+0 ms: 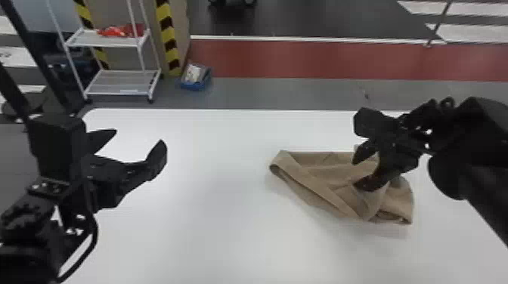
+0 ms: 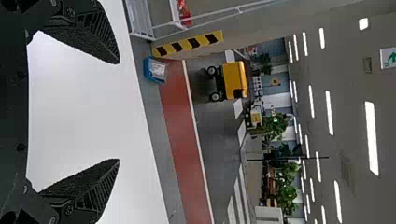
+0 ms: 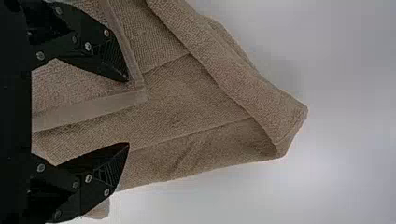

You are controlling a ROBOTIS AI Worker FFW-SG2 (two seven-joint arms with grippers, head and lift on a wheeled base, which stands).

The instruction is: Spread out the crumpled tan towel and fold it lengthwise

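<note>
Crumpled on the robot's right side of the white bench (image 1: 211,234), the tan towel (image 1: 321,181), bunched into a low, uneven heap. Along its near edge, a long folded-over band, slanting from the rounded left end toward the near right part. At the right end, a bulging fold, with a pointed corner toward the near side. In the right wrist view, a flat hem across the towel's top layer, at a slant to the creases beneath.

Just over the right part of the towel, the right tool (image 1: 357,173), released, with both dark fingers spread well apart and pointing toward the cloth. Hard to say from here about any contact between fingertips and towel.

Over the left side of the bench, well apart from the towel, the left tool (image 1: 139,136). Likewise released, with a wide gap between the fingers and white benchtop visible through it in the left wrist view.

Beyond the bench's far edge, on the left, a white wire rack (image 1: 113,43) with a red item (image 1: 121,31) on its upper shelf. Beside the rack, yellow-and-black striped tape (image 1: 165,34), and near its foot a blue bin (image 1: 194,85) on the grey floor. Farther off, a red floor strip (image 1: 321,60) and a yellow vehicle (image 2: 233,80).
</note>
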